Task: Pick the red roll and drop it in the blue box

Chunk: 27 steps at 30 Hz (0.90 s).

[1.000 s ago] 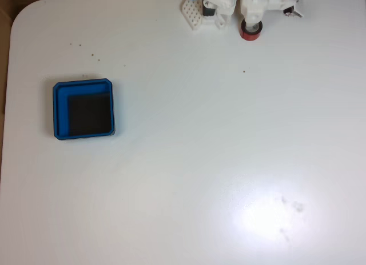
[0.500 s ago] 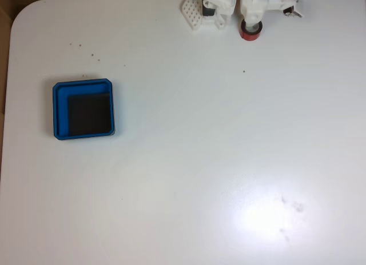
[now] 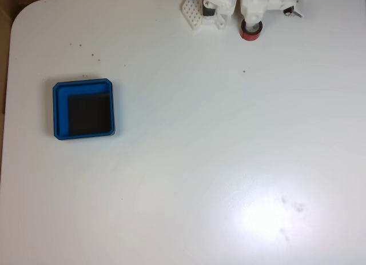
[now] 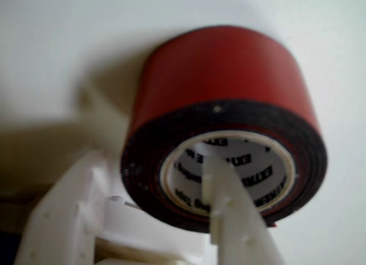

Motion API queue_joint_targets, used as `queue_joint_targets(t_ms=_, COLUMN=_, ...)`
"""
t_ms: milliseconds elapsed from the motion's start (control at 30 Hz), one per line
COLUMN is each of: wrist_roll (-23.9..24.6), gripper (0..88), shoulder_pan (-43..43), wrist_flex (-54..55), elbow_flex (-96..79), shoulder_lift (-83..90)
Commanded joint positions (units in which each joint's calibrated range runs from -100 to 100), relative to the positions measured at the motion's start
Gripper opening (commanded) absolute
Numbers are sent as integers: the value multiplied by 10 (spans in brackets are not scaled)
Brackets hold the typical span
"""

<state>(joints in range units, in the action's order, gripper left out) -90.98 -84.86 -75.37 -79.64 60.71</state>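
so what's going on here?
The arm is at the far edge of the white table in the fixed view, with its gripper working on the red roll. In the wrist view one finger reaches into the roll's hollow centre and the other sits outside its wall. The roll looks to be resting on the table, not yet lifted. The blue box sits well away on the left.

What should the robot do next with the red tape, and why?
Probably squeeze the gripper shut. In the wrist view one finger pokes inside the red roll and the other sits outside its wall, so it looks ready to pinch. The blue box waits far off to the left in the fixed view.
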Motion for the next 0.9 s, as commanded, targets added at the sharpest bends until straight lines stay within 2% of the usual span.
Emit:
queue_joint_targets(t_ms=0, wrist_roll=0, gripper=14, shoulder_pan=1, wrist_flex=1, elbow_flex=1, shoulder_lift=-2)
queue_joint_targets(t_ms=533, wrist_roll=0, gripper=4, shoulder_pan=5, wrist_flex=-2, elbow_flex=44, shoulder_lift=2)
queue_joint_targets(t_ms=733, wrist_roll=0, gripper=4, shoulder_pan=44, wrist_flex=-3, elbow_flex=113, shoulder_lift=-1)
queue_joint_targets(t_ms=867, wrist_roll=2, gripper=4, shoulder_pan=117, wrist_flex=-3, elbow_flex=154, shoulder_lift=0)
